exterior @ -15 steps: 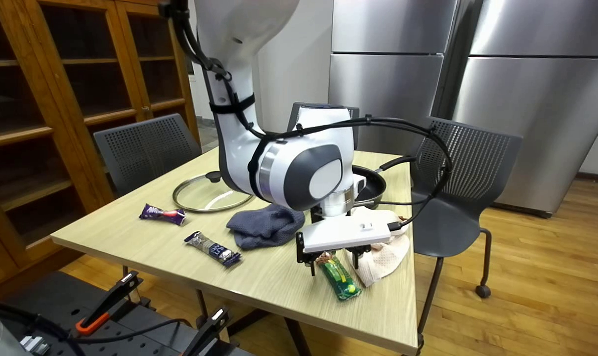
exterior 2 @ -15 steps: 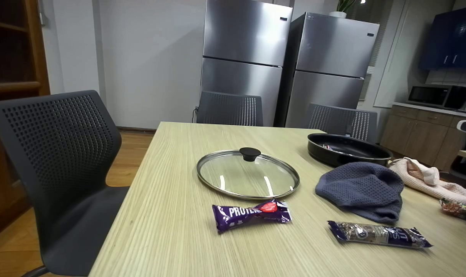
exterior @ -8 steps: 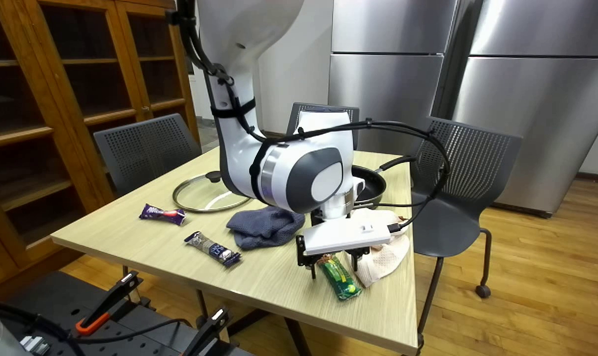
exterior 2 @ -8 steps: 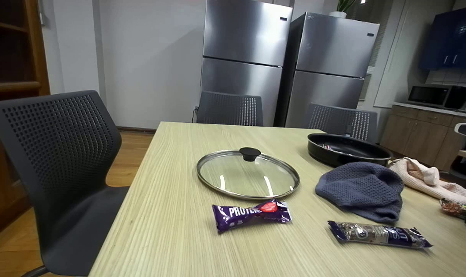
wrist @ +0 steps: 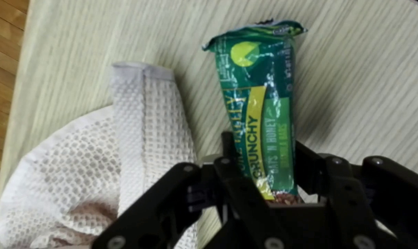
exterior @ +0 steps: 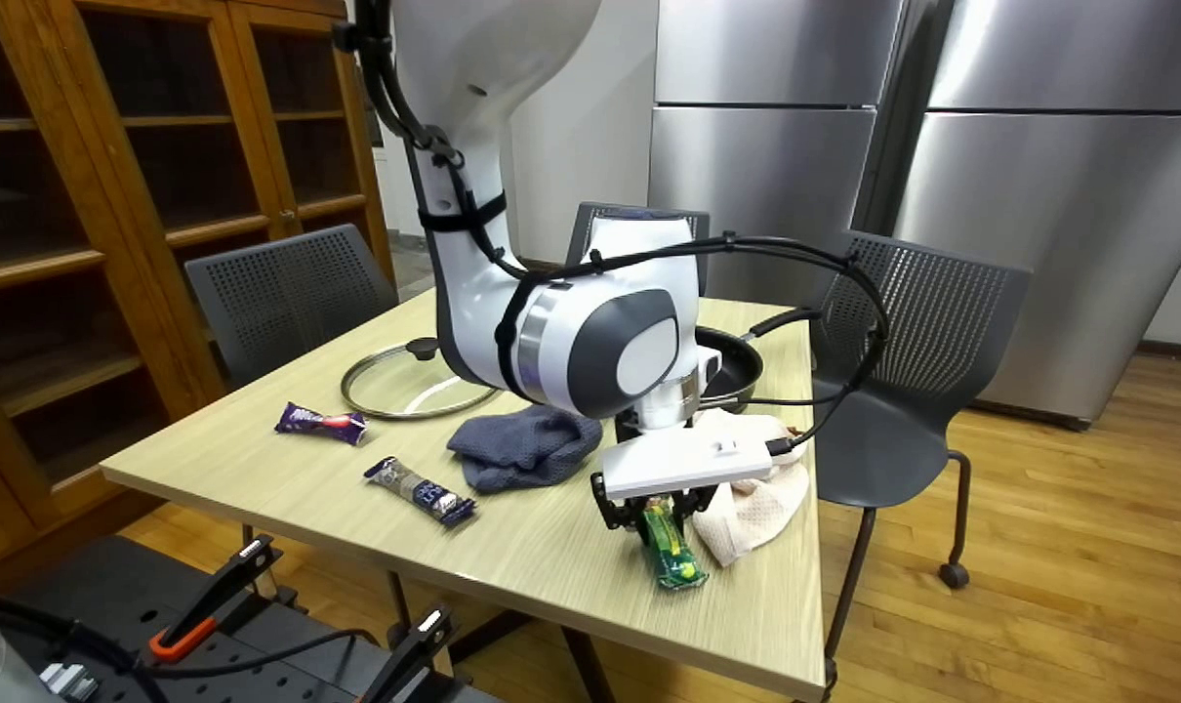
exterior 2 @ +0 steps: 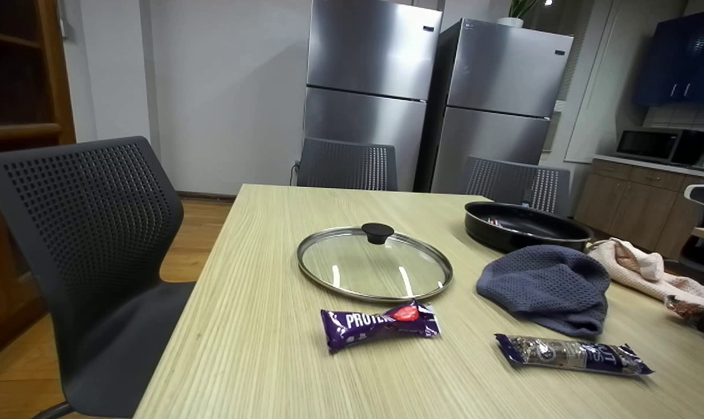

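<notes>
Bar (wrist: 259,103) | shining green, bearing yellow "CRUNCHY" stripe, round lime mark | gripper (wrist: 263,147) | pinching bar from both sides

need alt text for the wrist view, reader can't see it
A black gripper pinches a green Crunchy Oats 'n Honey bar by its sides, a pale wood-grain table beneath. To the left lies a pale cloth, and wood floor shows past the table's edge.
</notes>
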### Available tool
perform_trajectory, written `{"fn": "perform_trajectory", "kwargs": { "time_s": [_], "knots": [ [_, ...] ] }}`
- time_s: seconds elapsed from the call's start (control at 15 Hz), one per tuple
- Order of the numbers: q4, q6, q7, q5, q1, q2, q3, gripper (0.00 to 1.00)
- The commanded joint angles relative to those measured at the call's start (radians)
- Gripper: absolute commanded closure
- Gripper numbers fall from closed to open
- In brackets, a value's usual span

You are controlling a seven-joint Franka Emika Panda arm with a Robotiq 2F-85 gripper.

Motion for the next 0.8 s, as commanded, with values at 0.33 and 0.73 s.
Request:
{"fn": "perform_trajectory", "kwargs": {
  "time_s": [0.33, 0.73],
  "knots": [
    [-0.013, -0.067, 0.156, 0.077, -0.008, -0.098, 0.059, 0.94],
    [0.014, -0.128, 0.420, 0.060, 0.170, -0.185, -0.037, 0.94]
  ]
}}
